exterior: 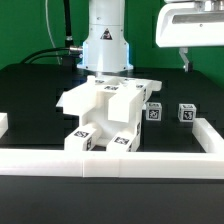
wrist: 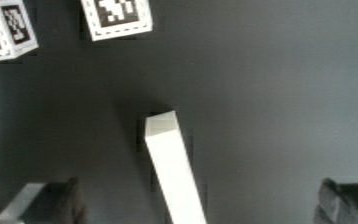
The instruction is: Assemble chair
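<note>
The chair's glossy white parts [exterior: 105, 110] stand joined together mid-table in front of the arm's base, with tags on several faces. Two small tagged blocks [exterior: 153, 112] [exterior: 186, 113] stand apart toward the exterior view's right; in the wrist view they appear as tagged pieces [wrist: 119, 17] [wrist: 2, 32] at the picture's edge. My gripper [exterior: 185, 58] hangs high over the table's right side, well above those blocks. In the wrist view the gripper [wrist: 195, 205] is open, its dark fingers [wrist: 39, 200] far apart and holding nothing.
A long low white border wall [exterior: 110, 158] runs along the table's front and up the exterior view's right side [exterior: 208, 130]. Its end shows as a white strip [wrist: 172, 160] on the black table below my gripper. The arm's white base [exterior: 105, 45] stands behind the joined parts.
</note>
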`<action>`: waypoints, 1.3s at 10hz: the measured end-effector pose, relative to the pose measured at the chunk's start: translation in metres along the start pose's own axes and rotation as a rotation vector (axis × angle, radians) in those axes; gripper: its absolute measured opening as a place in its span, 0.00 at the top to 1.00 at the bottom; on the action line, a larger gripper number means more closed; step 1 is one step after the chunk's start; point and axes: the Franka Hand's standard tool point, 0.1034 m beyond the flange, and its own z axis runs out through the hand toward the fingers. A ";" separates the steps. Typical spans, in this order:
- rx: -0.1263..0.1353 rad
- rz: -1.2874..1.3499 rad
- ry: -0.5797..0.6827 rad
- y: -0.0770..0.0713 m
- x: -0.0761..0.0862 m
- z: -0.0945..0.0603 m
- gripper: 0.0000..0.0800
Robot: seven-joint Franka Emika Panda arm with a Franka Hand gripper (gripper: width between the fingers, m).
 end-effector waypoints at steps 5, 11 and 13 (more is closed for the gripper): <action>-0.006 -0.062 0.037 0.017 -0.026 0.032 0.19; -0.065 -0.066 -0.176 0.030 -0.031 0.036 0.19; -0.069 -0.049 -0.184 0.029 -0.027 0.038 0.19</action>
